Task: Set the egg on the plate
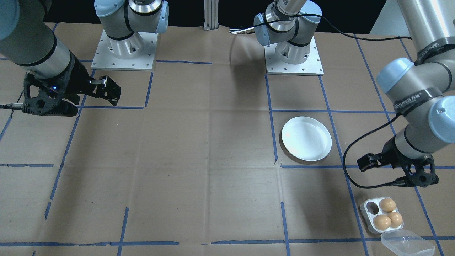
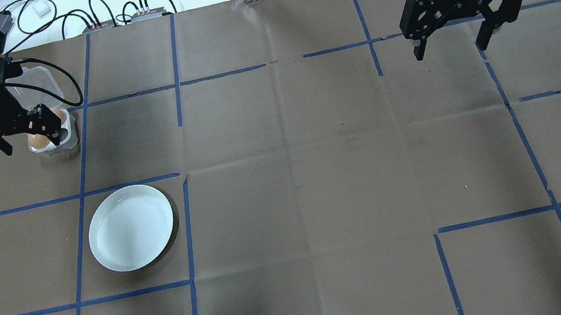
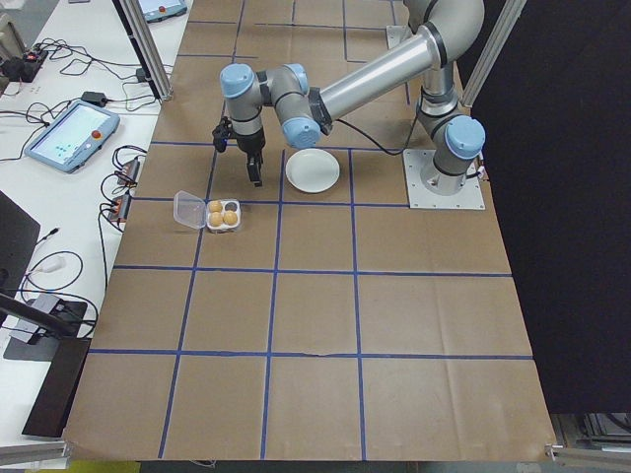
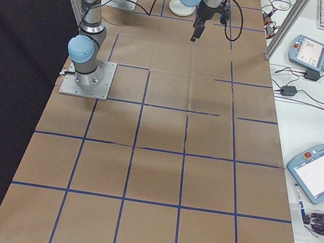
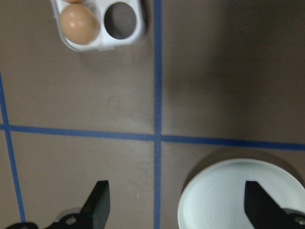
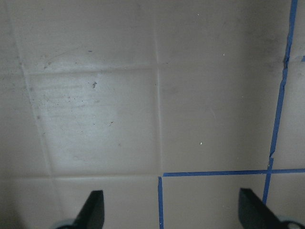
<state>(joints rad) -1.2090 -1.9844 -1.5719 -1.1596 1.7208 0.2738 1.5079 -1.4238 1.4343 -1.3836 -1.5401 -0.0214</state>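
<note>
Glossy round white plate (image 2: 131, 227) bare on the brown paper-covered counter (image 2: 295, 178).
Near the plate, the left end effector (image 2: 19, 131) hung fingers apart short of smooth brown eggs (image 1: 387, 204); right end effector (image 2: 466, 29) likewise apart.

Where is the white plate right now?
In the overhead view the plate lies empty on the table's left side, nearer the robot than the egg tray, with the left gripper short of the tray.

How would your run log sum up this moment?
left gripper: open, empty | brown eggs: three in tray | round white plate: empty | right gripper: open, idle
</note>
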